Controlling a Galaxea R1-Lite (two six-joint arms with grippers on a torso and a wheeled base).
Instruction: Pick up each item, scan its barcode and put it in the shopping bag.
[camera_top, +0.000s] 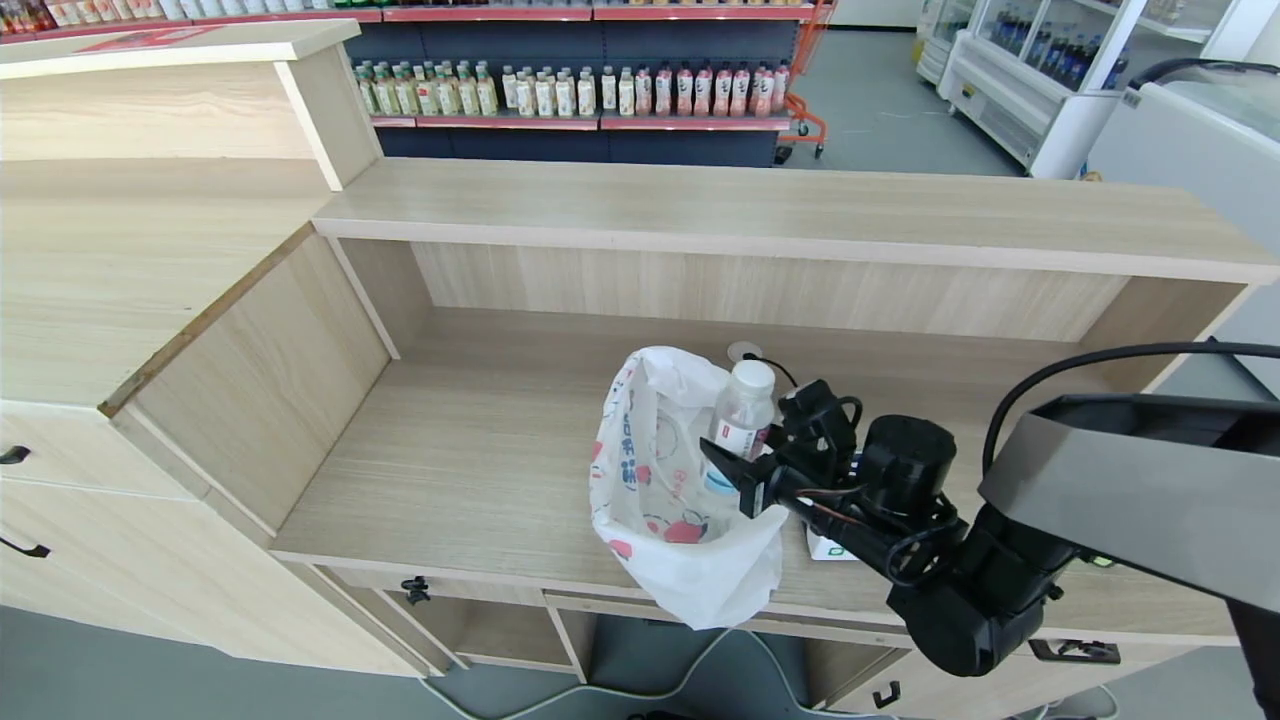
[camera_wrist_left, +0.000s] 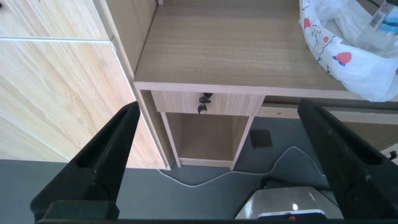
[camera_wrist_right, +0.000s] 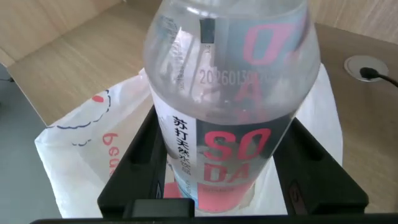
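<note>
Your right gripper (camera_top: 745, 468) has its black fingers clamped on both sides of the clear plastic soda bottle with the white cap and red-and-white label (camera_top: 742, 415). It's holding the bottle upright at the open mouth of the white plastic shopping bag with red and blue prints (camera_top: 660, 520). The bag sits near the front edge of the light wooden counter (camera_top: 480, 450), while your left gripper (camera_wrist_left: 219, 106) hangs low in front of that counter, fingers spread wide with nothing between them.
</note>
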